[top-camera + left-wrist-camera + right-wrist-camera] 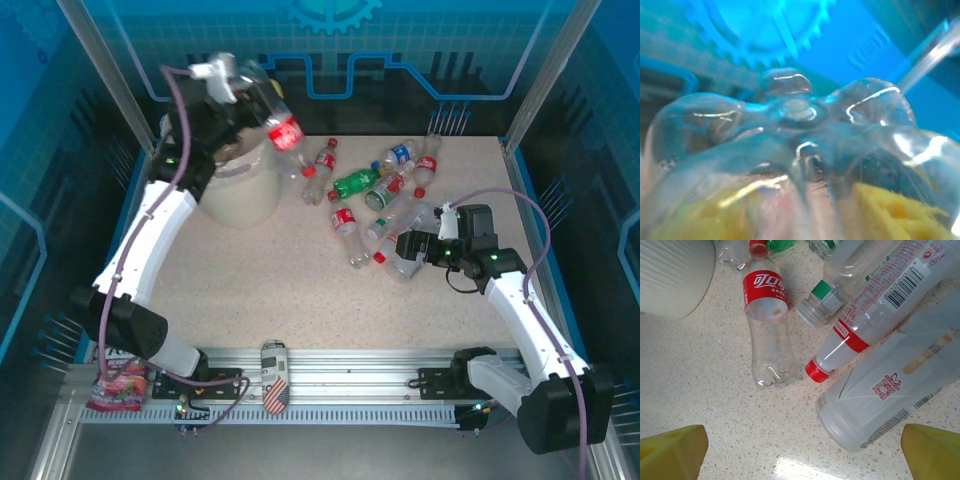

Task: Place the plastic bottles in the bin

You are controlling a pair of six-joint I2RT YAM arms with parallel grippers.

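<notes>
My left gripper [238, 88] is raised over the cream-white bin [240, 195] at the far left and is shut on a clear plastic bottle with a red label [283, 128], which hangs tilted above the bin's right rim. In the left wrist view that bottle's lumpy base [795, 110] sits right in front of the lens, with the yellow fingers [890, 210] blurred behind it. Several more plastic bottles [385, 200] lie scattered at the far middle. My right gripper [405, 248] hovers open at their near edge; its fingertips [672, 450] straddle bare table beside a large clear bottle [890, 385].
A red-labelled bottle [767, 315], a red-capped one [860, 335] and a green-collared one [822, 297] lie ahead of the right gripper, with the bin's wall [675, 275] at far left. A striped can [274, 376] and a red packet [118, 385] rest on the front rail.
</notes>
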